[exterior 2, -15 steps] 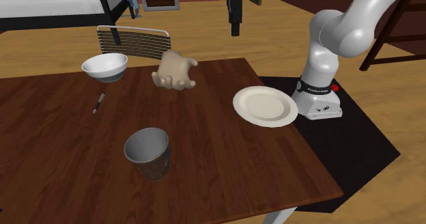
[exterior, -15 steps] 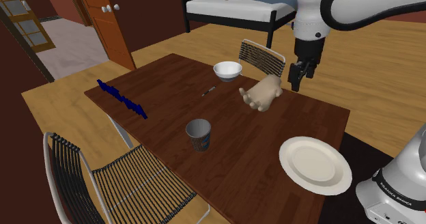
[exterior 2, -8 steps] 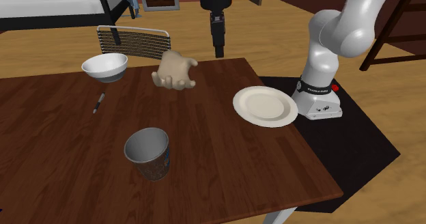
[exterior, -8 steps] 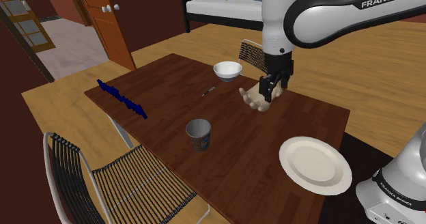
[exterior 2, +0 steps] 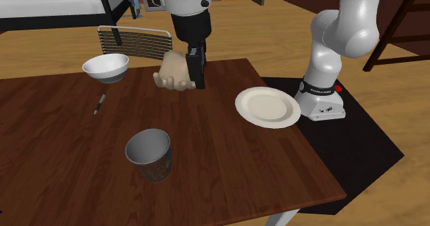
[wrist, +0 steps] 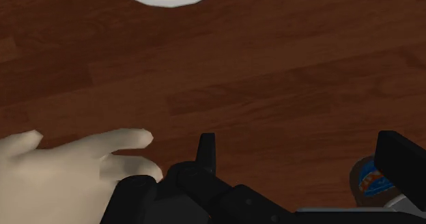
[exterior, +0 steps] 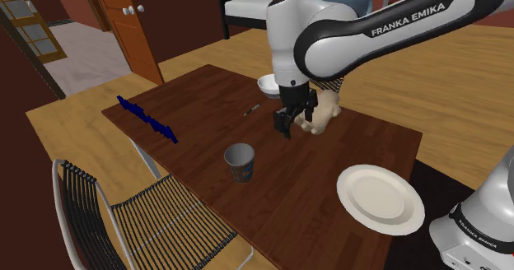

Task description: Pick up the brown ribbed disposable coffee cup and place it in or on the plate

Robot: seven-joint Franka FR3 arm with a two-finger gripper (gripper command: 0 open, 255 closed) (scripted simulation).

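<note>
While the dark wooden table (exterior: 198, 116) stands on a light plank floor (exterior: 461, 87) with a bed (exterior: 243, 11) behind, the cup (exterior: 240, 162) sits upright mid-table, grey-rimmed, its wall dark brown with blue print, well apart from the plate (exterior: 380, 198). The end effector (exterior: 286, 127) hangs spread and empty.

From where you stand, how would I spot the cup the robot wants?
Look at the dark brown wooden table. Near its middle, standing alone and upright, is an open-topped cup with a grey inside and dark patterned wall. Unlike the white bowl and flat white plate, it is tall and dark.
</note>
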